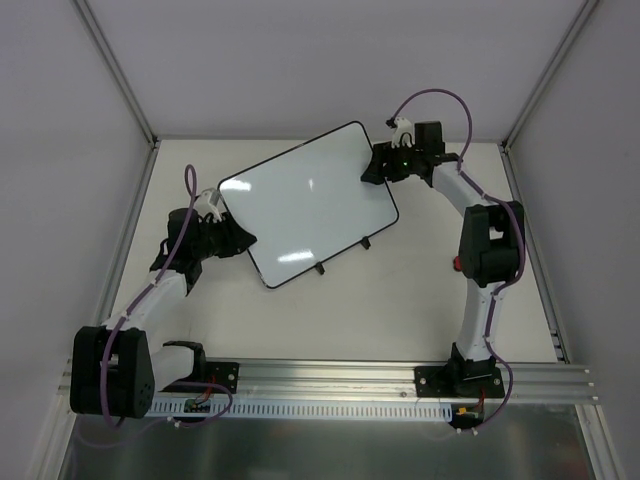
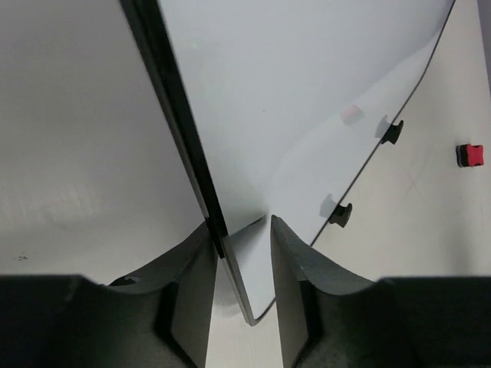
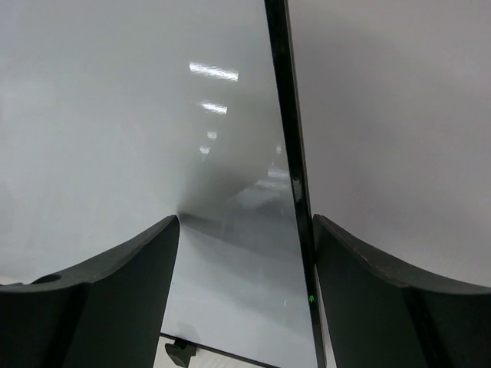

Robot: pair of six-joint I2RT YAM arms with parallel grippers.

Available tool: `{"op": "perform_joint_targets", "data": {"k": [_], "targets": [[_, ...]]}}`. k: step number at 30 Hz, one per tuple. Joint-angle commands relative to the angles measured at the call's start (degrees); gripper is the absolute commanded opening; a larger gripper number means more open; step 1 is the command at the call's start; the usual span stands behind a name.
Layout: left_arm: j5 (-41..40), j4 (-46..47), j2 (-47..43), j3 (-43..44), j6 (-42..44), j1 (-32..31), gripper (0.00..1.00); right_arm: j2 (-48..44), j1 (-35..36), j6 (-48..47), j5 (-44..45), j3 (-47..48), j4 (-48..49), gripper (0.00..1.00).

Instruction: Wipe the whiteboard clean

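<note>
Large glossy white rectangular whiteboard with thin black frame (image 1: 310,205) is seen skewed above the white table (image 1: 420,300), nearer the far edge, midway between left and right edges; no writing is seen. Left gripper (image 2: 242,226) is set astride its left short edge, jaws part open, one finger touching the frame, nothing clamped. Right gripper (image 3: 245,222) is spread wide astride the opposite edge, likely bracing the board. Small red eraser (image 2: 469,155) is left unheld toward the right edge.
</note>
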Motion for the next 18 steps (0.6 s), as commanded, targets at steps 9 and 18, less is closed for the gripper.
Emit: {"op": "perform_joint_targets", "data": {"k": [9, 18], "targets": [[-0.49, 1.96, -2.83, -0.68, 0.70, -1.44, 0.68, -6.32, 2.67, -0.99, -2.63, -3.83, -3.05, 0.80], [-2.24, 0.73, -4.85, -1.12, 0.44, -1.44, 0.99, -9.05, 0.91, -1.26, 0.18, -7.87, -1.30, 0.91]]}}
